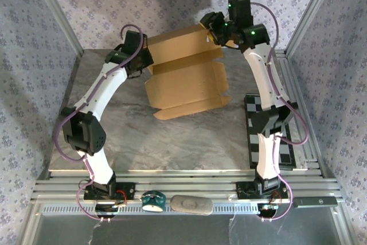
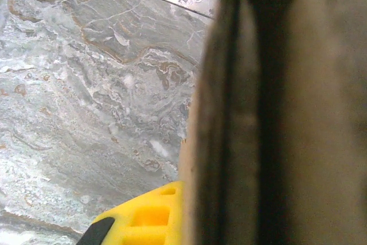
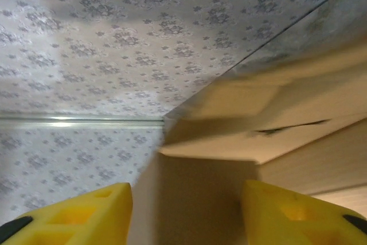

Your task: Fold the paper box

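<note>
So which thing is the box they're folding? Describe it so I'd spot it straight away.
Start at the grey marble-patterned tabletop. Toward its far edge, about midway across, sits a large sheet of plain tan-brown cardboard, creased into panels with flaps. Unlike the black-and-white checkered board on the right, it is brown and unprinted.

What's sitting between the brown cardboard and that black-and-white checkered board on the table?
Nothing: just a narrow strip of bare marble table separates the paper box from the checkered board, as the top view shows.
</note>
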